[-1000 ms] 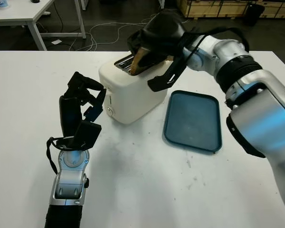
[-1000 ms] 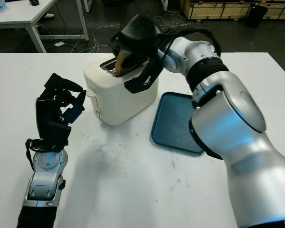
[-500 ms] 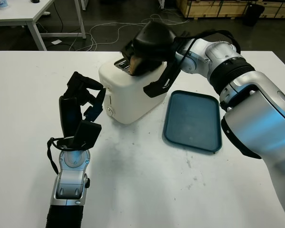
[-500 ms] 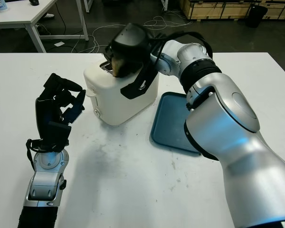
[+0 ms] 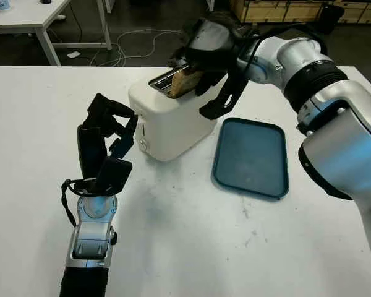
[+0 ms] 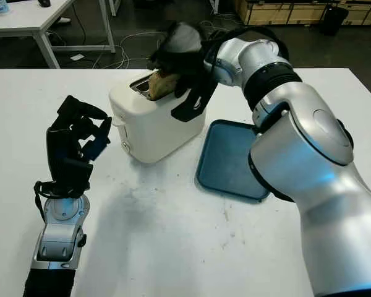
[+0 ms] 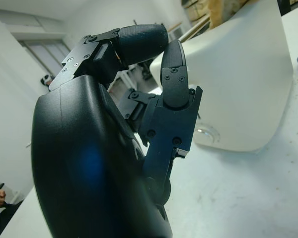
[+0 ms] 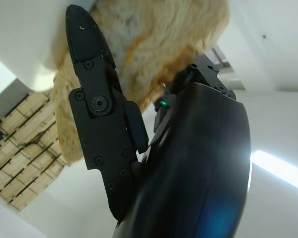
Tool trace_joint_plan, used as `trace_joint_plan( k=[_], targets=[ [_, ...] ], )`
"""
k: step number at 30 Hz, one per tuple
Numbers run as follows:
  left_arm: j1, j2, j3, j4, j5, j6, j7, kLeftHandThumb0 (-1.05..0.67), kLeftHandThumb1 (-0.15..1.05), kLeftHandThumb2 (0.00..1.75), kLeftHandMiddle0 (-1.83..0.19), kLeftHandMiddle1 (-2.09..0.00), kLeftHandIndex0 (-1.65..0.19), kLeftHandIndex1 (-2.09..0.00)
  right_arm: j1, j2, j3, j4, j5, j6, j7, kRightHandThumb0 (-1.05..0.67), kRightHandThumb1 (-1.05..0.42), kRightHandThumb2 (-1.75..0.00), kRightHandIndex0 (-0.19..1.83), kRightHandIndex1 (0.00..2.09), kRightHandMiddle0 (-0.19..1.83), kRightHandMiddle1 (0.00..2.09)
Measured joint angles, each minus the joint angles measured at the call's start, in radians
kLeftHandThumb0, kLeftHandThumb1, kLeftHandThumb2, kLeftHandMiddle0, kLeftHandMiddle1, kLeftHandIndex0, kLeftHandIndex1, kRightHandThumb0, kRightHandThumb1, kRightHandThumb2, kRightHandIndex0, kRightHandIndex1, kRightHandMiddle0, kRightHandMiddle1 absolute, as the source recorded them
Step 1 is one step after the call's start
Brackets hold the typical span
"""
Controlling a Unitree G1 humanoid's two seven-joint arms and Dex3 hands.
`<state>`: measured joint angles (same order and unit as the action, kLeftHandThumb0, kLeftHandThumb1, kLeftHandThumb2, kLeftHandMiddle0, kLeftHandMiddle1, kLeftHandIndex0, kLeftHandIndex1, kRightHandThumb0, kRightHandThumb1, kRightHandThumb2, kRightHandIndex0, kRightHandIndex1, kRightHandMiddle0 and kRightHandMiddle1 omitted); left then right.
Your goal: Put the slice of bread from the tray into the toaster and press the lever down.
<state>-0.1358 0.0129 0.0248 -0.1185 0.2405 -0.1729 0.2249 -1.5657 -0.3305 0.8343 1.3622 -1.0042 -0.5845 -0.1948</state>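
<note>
While the right hand (image 5: pixel 201 46) is open around it, the bread slice (image 5: pixel 184 81) sits tilted in the toaster (image 5: pixel 170 120) slot.

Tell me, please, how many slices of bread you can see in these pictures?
1. The slice of bread is by the open right hand, sticking out of the toaster slot; the tray holds none.

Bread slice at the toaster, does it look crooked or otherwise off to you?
Yes. The bread slice sits tilted, one end in the toaster slot and the rest sticking out above the top, with the right hand open around it. The tray lies empty beside the toaster.
</note>
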Motion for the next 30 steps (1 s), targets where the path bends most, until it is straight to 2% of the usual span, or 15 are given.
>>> trace_joint_plan(
  k=[10, 17, 22, 26, 30],
  targets=[
    [0.0, 0.001, -0.004, 0.012, -0.001, -0.004, 0.0, -0.33, 0.92, 0.45, -0.84, -1.75, -0.54, -1.75, -0.094, -0.038, -0.009, -0.001, 0.0, 0.049, -0.051, -0.83, -0.82, 0.0, 0.0, 0.47, 0.36, 0.02],
    [0.0, 0.001, -0.006, 0.013, -0.001, -0.004, 0.0, -0.34, 0.92, 0.45, -0.84, -1.75, -0.54, -1.75, -0.101, -0.056, -0.009, -0.001, -0.001, 0.084, -0.055, -0.83, -0.84, 0.0, 0.0, 0.52, 0.35, 0.01],
    [0.0, 0.001, -0.007, 0.013, 0.001, -0.004, 0.002, -0.34, 0.92, 0.45, -0.84, -1.75, -0.54, -1.75, -0.101, -0.062, -0.009, -0.001, -0.001, 0.086, -0.054, -0.82, -0.82, 0.0, 0.01, 0.68, 0.38, 0.02],
    [0.0, 0.0, -0.008, 0.013, 0.001, -0.004, 0.003, -0.34, 0.92, 0.46, -0.84, -1.75, -0.54, -1.74, -0.1, -0.07, -0.009, -0.001, -0.001, 0.086, -0.054, -0.81, -0.82, 0.0, 0.01, 0.72, 0.39, 0.02],
    [0.0, -0.001, -0.01, 0.013, 0.001, -0.004, 0.004, -0.34, 0.92, 0.46, -0.83, -1.75, -0.54, -1.75, -0.082, -0.08, -0.034, -0.001, 0.012, 0.084, -0.04, -0.76, -0.8, 0.0, 0.1, 0.77, 0.48, 0.06]
  ],
)
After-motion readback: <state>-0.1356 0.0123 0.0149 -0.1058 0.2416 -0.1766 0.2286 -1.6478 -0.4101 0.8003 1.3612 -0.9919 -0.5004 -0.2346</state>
